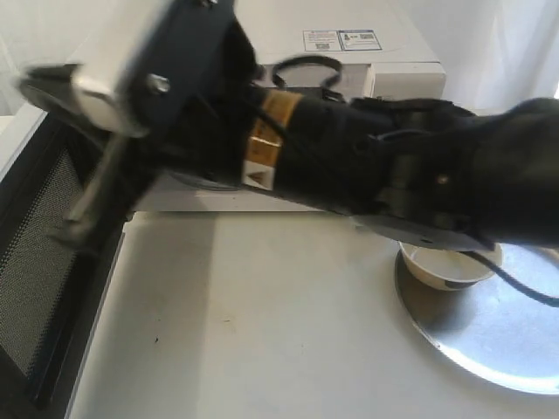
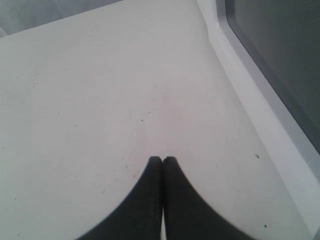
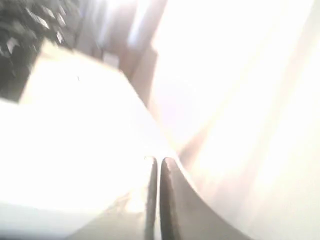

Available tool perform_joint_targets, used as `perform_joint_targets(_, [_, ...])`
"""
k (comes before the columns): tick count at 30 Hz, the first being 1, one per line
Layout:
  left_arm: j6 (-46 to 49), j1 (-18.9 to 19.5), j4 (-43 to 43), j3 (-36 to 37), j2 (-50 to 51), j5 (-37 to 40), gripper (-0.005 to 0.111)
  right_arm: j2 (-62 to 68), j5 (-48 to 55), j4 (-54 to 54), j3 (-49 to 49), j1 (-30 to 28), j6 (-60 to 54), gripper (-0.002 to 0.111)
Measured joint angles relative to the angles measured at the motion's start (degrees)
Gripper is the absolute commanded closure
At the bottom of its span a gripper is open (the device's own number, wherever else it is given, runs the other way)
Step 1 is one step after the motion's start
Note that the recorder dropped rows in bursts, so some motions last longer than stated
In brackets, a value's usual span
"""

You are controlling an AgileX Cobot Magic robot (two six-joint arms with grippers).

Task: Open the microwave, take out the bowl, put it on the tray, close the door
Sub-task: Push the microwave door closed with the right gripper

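On the steel tray [image 1: 493,345] at my right sits the cream bowl [image 1: 445,267], out of the white microwave [image 1: 288,22] behind. Its door [image 1: 39,279] stands open at left, mesh face showing. My right gripper [image 3: 157,161], blurred, reaches across toward the door, fingers pressed together, empty. My left gripper [image 2: 162,159] hangs pinched closed over the table [image 2: 100,90], holding nothing.

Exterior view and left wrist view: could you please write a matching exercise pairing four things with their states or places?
Things: 1 small round cream bowl; 2 white microwave door with black mesh inner face; 3 large round shiny steel tray; 4 left claw.
States: A shut; B swung open; C lying on the white table; D resting on the tray.
Pairs: 1-D; 2-B; 3-C; 4-A.
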Motion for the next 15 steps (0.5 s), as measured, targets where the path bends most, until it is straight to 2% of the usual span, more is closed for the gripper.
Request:
perform_joint_targets(3, [0.0, 0.0, 0.0, 0.0, 0.0, 0.0, 0.107, 2.9, -2.9, 2.9, -7.4, 5.6, -4.7, 0.108])
perform_joint_targets(8, [0.0, 0.0, 0.0, 0.0, 0.0, 0.0, 0.107, 11.6, 0.4, 5.5, -19.3, 12.9, -9.1, 0.108])
perform_joint_targets(15, [0.0, 0.0, 0.0, 0.0, 0.0, 0.0, 0.107, 24.8, 12.6, 5.8, -34.1, 18.5, -35.2, 0.108])
